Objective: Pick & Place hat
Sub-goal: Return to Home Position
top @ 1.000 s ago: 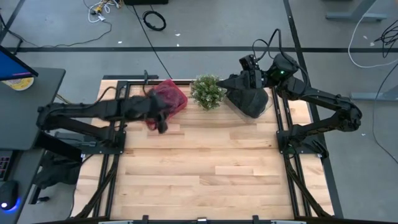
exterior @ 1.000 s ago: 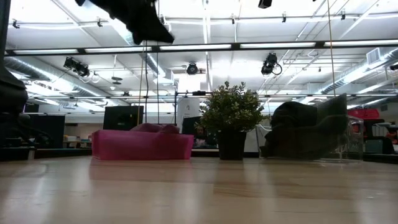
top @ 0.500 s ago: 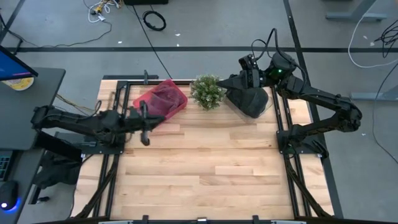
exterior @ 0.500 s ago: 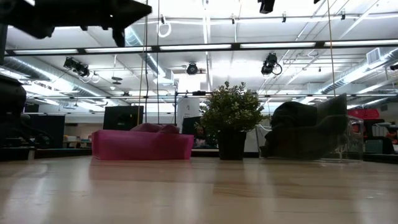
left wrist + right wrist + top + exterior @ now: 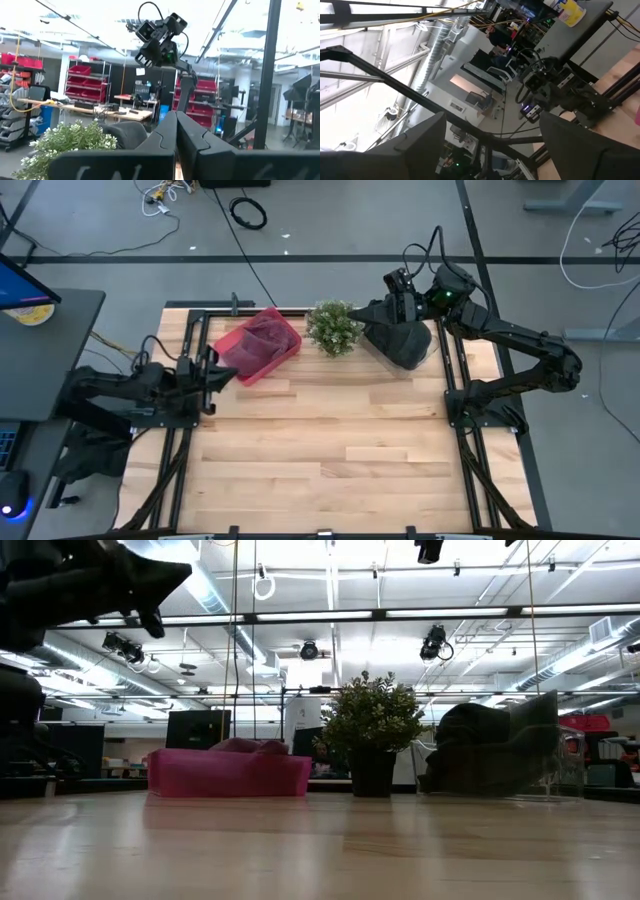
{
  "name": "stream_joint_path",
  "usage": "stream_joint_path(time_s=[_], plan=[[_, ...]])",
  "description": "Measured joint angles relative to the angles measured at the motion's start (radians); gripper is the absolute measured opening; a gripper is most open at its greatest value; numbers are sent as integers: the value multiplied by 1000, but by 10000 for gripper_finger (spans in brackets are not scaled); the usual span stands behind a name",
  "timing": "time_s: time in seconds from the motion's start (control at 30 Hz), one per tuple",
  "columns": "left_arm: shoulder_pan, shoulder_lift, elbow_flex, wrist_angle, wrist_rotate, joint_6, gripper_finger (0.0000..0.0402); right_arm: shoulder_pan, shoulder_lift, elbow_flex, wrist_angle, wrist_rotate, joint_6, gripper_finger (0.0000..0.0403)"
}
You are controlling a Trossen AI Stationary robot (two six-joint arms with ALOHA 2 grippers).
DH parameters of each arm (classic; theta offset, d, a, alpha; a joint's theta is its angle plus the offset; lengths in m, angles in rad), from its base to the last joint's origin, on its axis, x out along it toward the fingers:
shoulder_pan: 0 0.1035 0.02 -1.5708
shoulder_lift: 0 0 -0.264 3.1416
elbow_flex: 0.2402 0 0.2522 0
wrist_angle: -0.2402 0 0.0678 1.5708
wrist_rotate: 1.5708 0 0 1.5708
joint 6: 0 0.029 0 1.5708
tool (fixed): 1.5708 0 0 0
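A maroon hat (image 5: 262,332) lies in a pink bin (image 5: 240,362) at the far left of the table; the low view shows the pink bin (image 5: 228,772) with the maroon hat (image 5: 245,746) on top. A dark hat (image 5: 405,345) sits in a clear box (image 5: 545,745) at the far right. My left gripper (image 5: 224,369) hovers by the table's left edge, beside the bin, its fingers shut (image 5: 176,135) on nothing. My right gripper (image 5: 370,311) is above the dark hat's left side, pointing left, open (image 5: 492,116) and holding nothing.
A potted plant (image 5: 335,328) stands between the bin and the clear box at the far edge. Bare wooden tabletop (image 5: 330,450) stretches across the middle and near side. Metal frame rails (image 5: 185,430) run along both sides.
My left arm has drawn back from over the pink bin toward the table's left edge, uncovering the bin and the maroon hat in it. The bin, hat, plant and right arm have stayed where they were.
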Motion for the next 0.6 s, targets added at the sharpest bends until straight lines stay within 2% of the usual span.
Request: stream_joint_path(time_s=[0.3, 0.47, 0.6], plan=[[1, -154, -103, -38, -4, 14, 2, 0, 0, 0, -25, 1, 0, 323], [14, -177, -103, -82, 13, 90, 2, 0, 0, 0, -36, 0, -9, 323], [37, -178, -103, -187, 24, 126, 2, 1, 0, 0, -38, 0, -16, 323]])
